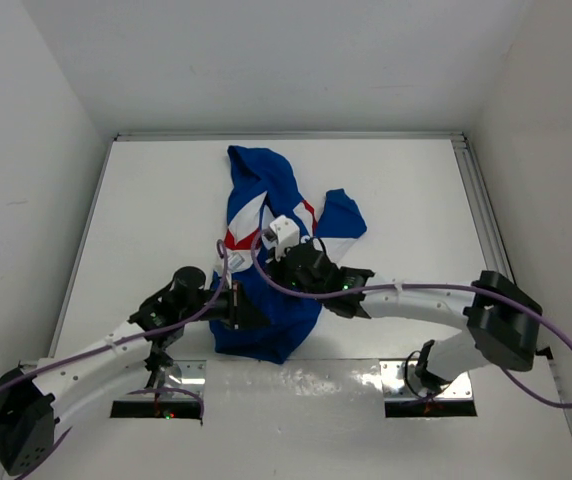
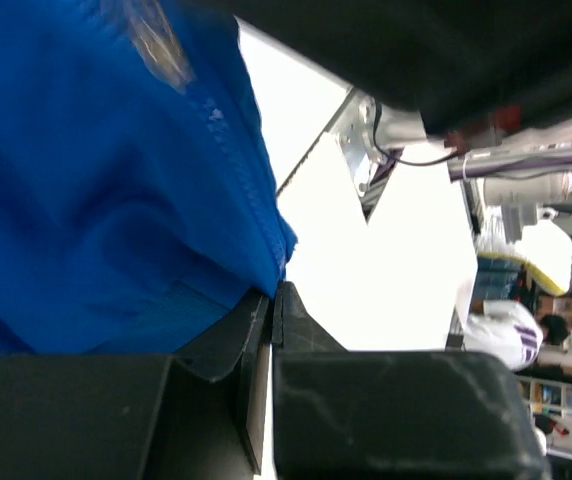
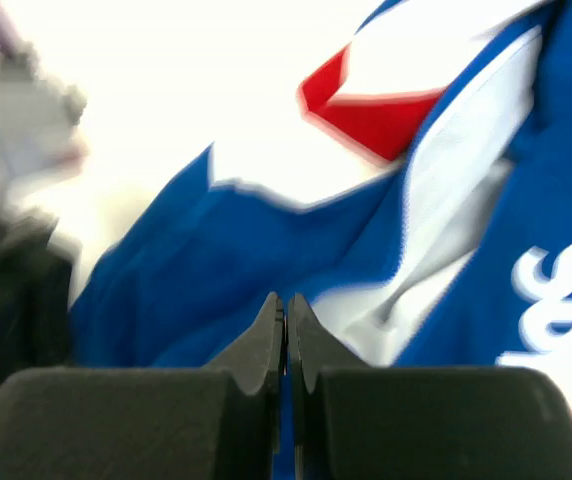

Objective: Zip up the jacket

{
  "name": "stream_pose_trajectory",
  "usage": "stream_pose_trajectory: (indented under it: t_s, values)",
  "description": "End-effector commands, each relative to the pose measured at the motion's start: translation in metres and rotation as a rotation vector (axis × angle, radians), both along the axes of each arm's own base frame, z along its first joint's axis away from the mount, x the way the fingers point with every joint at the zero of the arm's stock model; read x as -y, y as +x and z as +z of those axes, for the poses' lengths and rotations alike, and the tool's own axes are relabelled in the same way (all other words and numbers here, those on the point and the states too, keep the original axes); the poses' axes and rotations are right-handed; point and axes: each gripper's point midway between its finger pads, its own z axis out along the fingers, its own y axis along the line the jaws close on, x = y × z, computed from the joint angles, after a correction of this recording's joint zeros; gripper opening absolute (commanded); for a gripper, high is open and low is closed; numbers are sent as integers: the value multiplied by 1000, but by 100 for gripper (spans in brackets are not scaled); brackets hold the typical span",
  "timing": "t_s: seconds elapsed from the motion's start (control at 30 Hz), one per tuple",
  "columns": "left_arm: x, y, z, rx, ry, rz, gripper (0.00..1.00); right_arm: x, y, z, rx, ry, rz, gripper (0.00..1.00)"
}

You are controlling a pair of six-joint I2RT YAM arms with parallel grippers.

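The jacket (image 1: 266, 215) lies in the middle of the table, blue with red and white panels. My left gripper (image 1: 254, 314) is at its near hem. In the left wrist view it (image 2: 272, 292) is shut on the blue hem edge (image 2: 256, 262), just below the zipper teeth (image 2: 228, 140). My right gripper (image 1: 278, 266) is over the jacket's middle. In the right wrist view its jaws (image 3: 286, 299) are closed to a hairline gap over blue fabric (image 3: 196, 270), holding nothing. White lettering (image 3: 556, 300) shows at the right.
White walls stand close on the left, back and right of the table (image 1: 416, 200). A metal rail (image 1: 481, 215) runs along the right edge. Purple cables (image 1: 566, 370) loop off both arms. Two mounting plates (image 1: 171, 375) sit at the near edge.
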Motion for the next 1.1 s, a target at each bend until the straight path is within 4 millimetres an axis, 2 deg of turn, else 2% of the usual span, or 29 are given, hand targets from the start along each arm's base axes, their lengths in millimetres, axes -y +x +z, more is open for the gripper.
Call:
stream_pose_trajectory:
  t_s: [0.0, 0.07, 0.17, 0.2, 0.27, 0.3, 0.33, 0.37, 0.4, 0.43, 0.47, 0.5, 0.53, 0.57, 0.6, 0.63, 0.7, 0.73, 0.8, 0.83, 0.87, 0.97, 1.0, 1.07]
  values:
    - [0, -23, 8, -12, 13, -141, 0, 0, 68, 65, 244, 89, -218, 0]
    - [-1, -24, 10, -2, 14, -140, 0, -1, 79, 71, 260, 110, -243, 0]
    - [-3, -23, 11, 0, 23, -127, 0, 6, 108, 71, 274, 87, -301, 0]
    - [-3, -21, 11, 8, 29, -116, 0, 17, 125, 76, 282, 94, -345, 0]
    - [-5, -18, 21, 30, 18, -92, 0, 32, 145, 76, 292, 88, -405, 0]
    - [-5, -15, 27, 51, 12, -73, 0, 50, 167, 86, 305, 98, -469, 0]
    - [-4, -11, 47, 103, -17, -58, 0, 60, 179, 88, 308, 99, -501, 0]
    - [-7, -10, 51, 107, 0, -48, 0, 67, 193, 105, 320, 135, -535, 0]
    - [-9, -8, 60, 132, 6, -35, 0, 93, 215, 111, 325, 143, -604, 0]
    - [-13, -4, 74, 172, 28, -17, 0, 102, 229, 109, 311, 139, -623, 0]
    - [-15, -2, 80, 189, 41, -3, 0, 108, 245, 132, 330, 183, -653, 0]
    - [-20, 7, 96, 245, 54, 37, 0, 132, 263, 136, 335, 179, -709, 0]
    - [-25, 6, 94, 233, 89, 53, 0, 141, 276, 129, 320, 153, -732, 0]
    - [-28, 9, 96, 243, 103, 71, 0, 160, 292, 149, 348, 176, -774, 0]
    - [-32, 12, 99, 255, 128, 95, 0, 167, 299, 151, 348, 175, -789, 0]
    - [-34, 13, 99, 257, 137, 103, 0, 174, 308, 162, 361, 183, -801, 0]
    - [-39, 18, 97, 266, 163, 133, 0, 193, 324, 154, 350, 156, -839, 0]
    - [-40, 18, 96, 266, 171, 141, 0, 198, 330, 161, 358, 155, -850, 0]
    - [-44, 21, 98, 273, 186, 162, 0, 216, 349, 146, 338, 114, -883, 0]
    - [-46, 22, 98, 274, 197, 171, 0, 216, 350, 151, 345, 115, -882, 0]
    - [-48, 25, 100, 282, 205, 192, 0, 221, 356, 142, 335, 99, -891, 0]
    - [-57, 31, 106, 304, 228, 244, 0, 229, 367, 144, 343, 72, -900, 0]
    - [-58, 32, 106, 300, 235, 251, 0, 230, 371, 136, 335, 55, -901, 0]
    - [-60, 35, 109, 307, 241, 272, 0, 233, 377, 143, 351, 52, -904, 0]
